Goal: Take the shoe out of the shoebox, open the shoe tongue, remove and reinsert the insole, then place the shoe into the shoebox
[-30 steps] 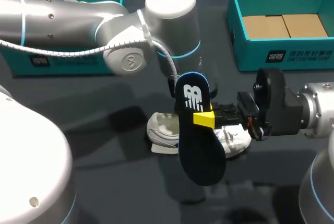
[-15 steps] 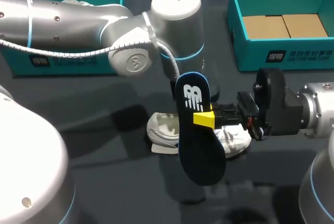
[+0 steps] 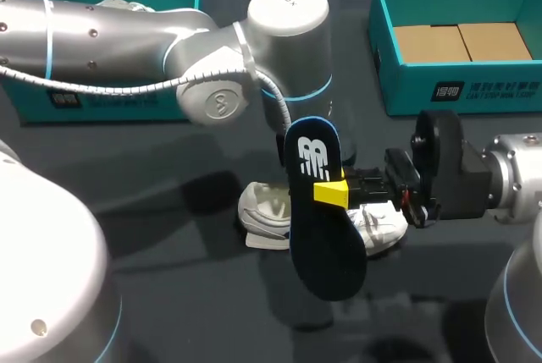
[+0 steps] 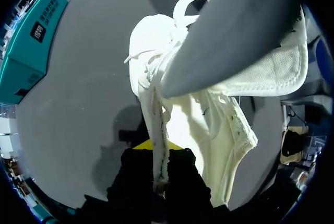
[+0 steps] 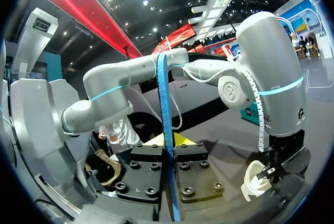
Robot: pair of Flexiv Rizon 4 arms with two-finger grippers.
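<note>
1. where the head view looks down on the worktop [image 3: 169,211], you will find the white shoe [image 3: 264,211] lying near the middle, outside both boxes, with its opening to one side of the insole and its laced front to the other.
2. the dark navy insole [image 3: 326,244] is out of the shoe. it is held raised on a slant above the shoe, with its printed face toward the head camera, and it hides the shoe's middle.
3. the right arm [image 3: 457,177] comes in level from the right. the right jaws are clamped on the insole at about mid-length. in the right wrist view the insole [image 5: 166,130] stands edge-on between the two fingers, with a yellow tip on either side.
4. the left arm [image 3: 212,50] reaches in behind the insole, which hides its end in the head view. in the left wrist view the left jaws stand narrow, pinching a white edge of the shoe [image 4: 209,119] that runs down between the dark fingers [image 4: 182,182].
5. the left shoebox [image 3: 110,101] and the right shoebox [image 3: 457,88] sit at the far side of the worktop, well apart from the shoe. the right one has brown cardboard in its bottom.
</note>
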